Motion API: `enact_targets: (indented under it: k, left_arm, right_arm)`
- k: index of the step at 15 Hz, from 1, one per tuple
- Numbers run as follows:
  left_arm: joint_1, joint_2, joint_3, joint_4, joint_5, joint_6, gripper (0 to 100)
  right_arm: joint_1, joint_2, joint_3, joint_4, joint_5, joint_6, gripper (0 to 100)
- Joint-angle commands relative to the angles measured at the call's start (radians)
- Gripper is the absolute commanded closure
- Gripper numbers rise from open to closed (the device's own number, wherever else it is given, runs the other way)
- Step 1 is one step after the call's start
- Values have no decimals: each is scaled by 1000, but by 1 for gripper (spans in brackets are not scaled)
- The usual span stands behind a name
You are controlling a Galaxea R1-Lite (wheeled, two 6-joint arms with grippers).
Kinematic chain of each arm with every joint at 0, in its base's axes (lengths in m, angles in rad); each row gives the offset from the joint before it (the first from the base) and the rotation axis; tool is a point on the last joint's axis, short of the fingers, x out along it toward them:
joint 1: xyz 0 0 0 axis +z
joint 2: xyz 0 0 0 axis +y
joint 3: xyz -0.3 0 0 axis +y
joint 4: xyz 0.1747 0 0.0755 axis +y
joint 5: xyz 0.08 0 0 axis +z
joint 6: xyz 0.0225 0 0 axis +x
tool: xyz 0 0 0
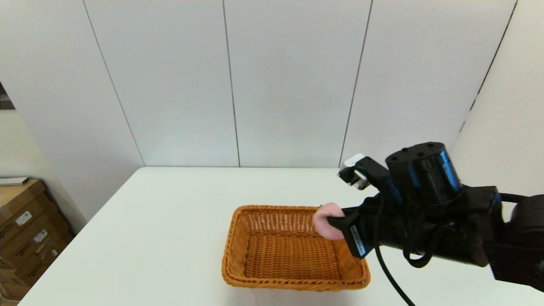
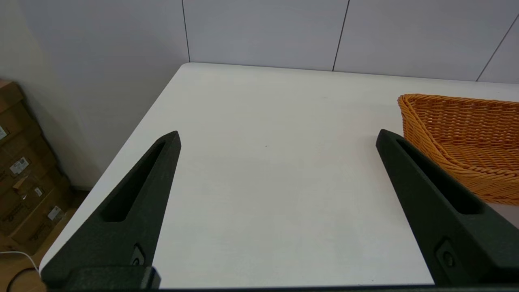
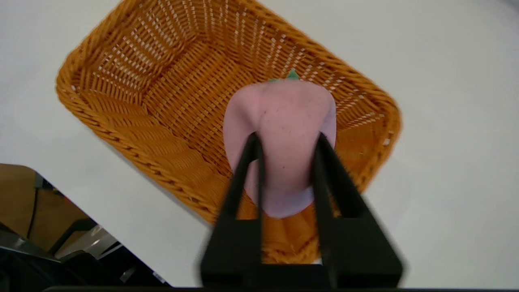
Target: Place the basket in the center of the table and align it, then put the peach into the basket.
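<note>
I count one basket [image 1: 293, 248] on the table [image 1: 170, 221] and one peach [image 3: 284, 134], pinched in my right gripper [image 3: 287, 140] above the basket's right end, while my left gripper [image 2: 277, 140] hangs wide open, holding nothing.

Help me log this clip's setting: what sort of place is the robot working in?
Probably a lab or test room, not a home. Plain pale wall panels enclose a bare white table, stacked cardboard boxes sit by the wall, and the only props are a basket and a peach.
</note>
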Motion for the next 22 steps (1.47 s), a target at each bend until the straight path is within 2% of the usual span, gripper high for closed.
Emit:
enact_targets:
  k: [1, 5, 7, 10, 12, 14, 16, 19, 22]
  left_arm:
    - [0, 0, 0, 0, 0, -1, 0]
    - [0, 0, 0, 0, 0, -1, 0]
    - [0, 0, 0, 0, 0, -1, 0]
    - [0, 0, 0, 0, 0, -1, 0]
    - [0, 0, 0, 0, 0, -1, 0]
    - [0, 0, 0, 0, 1, -2, 0]
    - [0, 0, 0, 0, 1, -2, 0]
    - [0, 0, 0, 0, 1, -2, 0]
    - [0, 0, 0, 0, 1, -2, 0]
  right_arm:
    - [-11, 74, -32, -7, -7, 41, 0]
    - [-144, 8, -42, 5, -33, 88, 0]
    - [-209, -102, -25, 28, -100, 83, 0]
    - [-259, -314, 22, 145, -218, 73, 0]
    - [-262, -460, 65, 174, -263, 41, 0]
    - [-275, -608, 139, 209, -323, -65, 0]
    - [-294, -768, 245, 209, -323, -104, 0]
    - [-446, -975, 370, 220, -307, -130, 0]
    - [-518, -1185, 452, 301, -306, -131, 0]
